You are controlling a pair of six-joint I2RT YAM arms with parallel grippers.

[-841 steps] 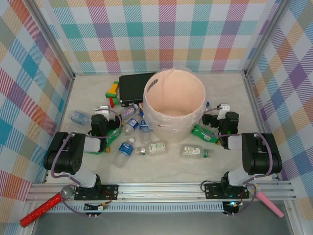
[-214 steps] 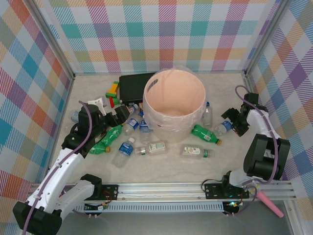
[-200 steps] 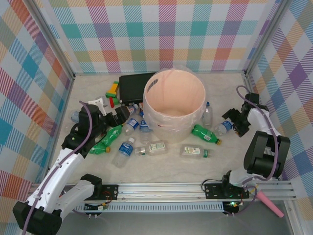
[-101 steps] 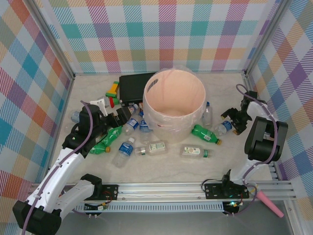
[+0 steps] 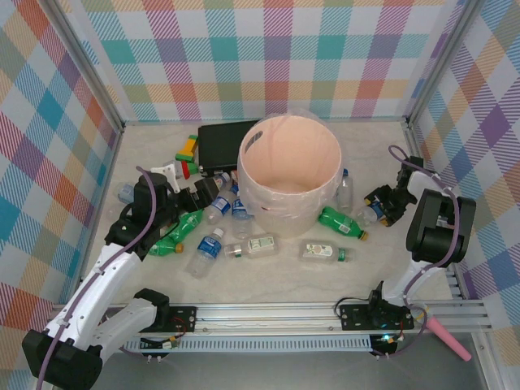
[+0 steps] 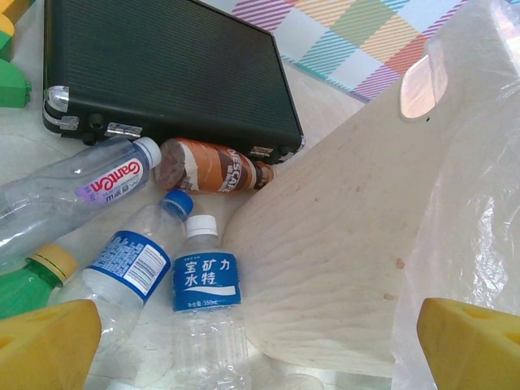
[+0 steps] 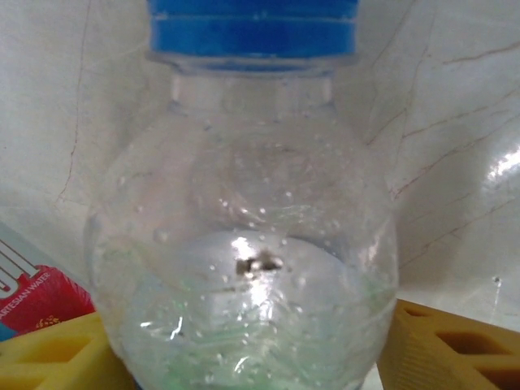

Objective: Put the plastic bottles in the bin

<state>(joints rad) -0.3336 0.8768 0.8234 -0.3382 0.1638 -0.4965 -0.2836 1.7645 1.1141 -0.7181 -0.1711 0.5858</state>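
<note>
The tabletop (image 5: 276,280) is surfaced in a pale cream, stone-like pattern, and thin dark veins are seen in it in the right wrist view. It is enclosed on three sides by panels printed with a pastel plaid of pink, teal, yellow, purple and blue: a back wall (image 5: 268,57), a left wall (image 5: 41,146) and a right wall (image 5: 487,122). A grey metal post (image 5: 85,65) is set at each far corner, and an aluminium rail (image 5: 268,313) is run along the near edge. The space is evenly lit, and only soft shadows are cast.

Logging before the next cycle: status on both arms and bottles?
Left gripper open, over bottles beside bin. Right gripper straddles blue-capped bottle; clamp unconfirmed. No bottles seen in bin. Brown bottle lies between black box and bin.
</note>
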